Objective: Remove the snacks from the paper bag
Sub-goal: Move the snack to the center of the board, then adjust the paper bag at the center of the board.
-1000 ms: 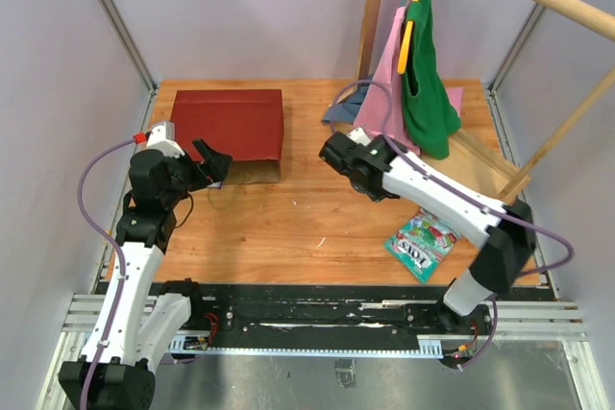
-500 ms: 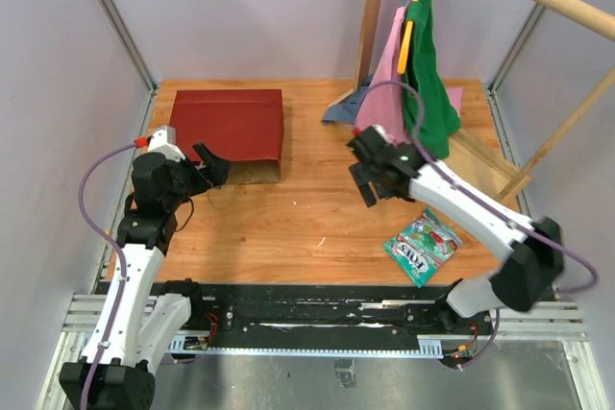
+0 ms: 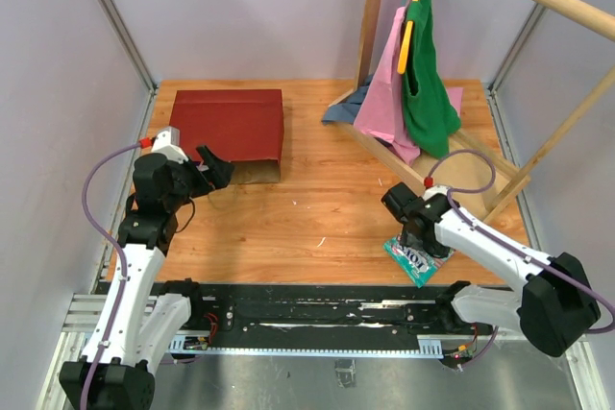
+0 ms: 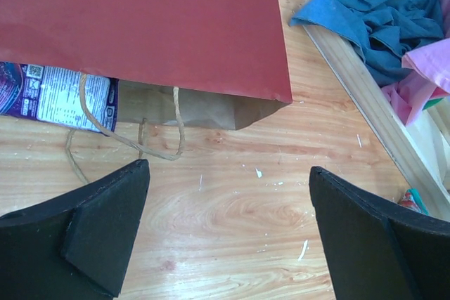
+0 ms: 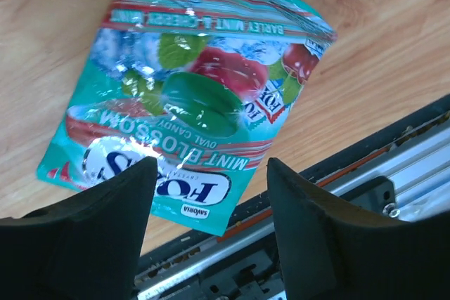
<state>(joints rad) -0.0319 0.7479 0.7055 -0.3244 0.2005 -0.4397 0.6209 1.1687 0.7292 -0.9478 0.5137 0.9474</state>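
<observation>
The dark red paper bag (image 3: 228, 125) lies flat at the table's back left, its brown mouth (image 4: 204, 109) facing the arms and its twine handles (image 4: 126, 138) spilling out. A purple snack packet (image 4: 53, 94) pokes from the mouth's left corner. My left gripper (image 3: 215, 172) (image 4: 228, 230) hovers open just in front of the mouth, nothing between its fingers. A teal mint-candy packet (image 3: 415, 258) (image 5: 190, 103) lies flat near the table's front right edge. My right gripper (image 3: 415, 237) (image 5: 211, 223) hangs open right above it, fingers apart over its lower end.
A wooden rack (image 3: 452, 156) stands at the back right with pink (image 3: 389, 93) and green (image 3: 428, 93) garments hanging. A blue cloth (image 4: 383, 26) lies at its base. The black rail (image 5: 337, 194) runs along the table's near edge, just beyond the teal packet.
My right arm has swung from the table's middle, near the rack, to the front right over the teal packet, and its jaws have come apart. The left arm has barely moved.
</observation>
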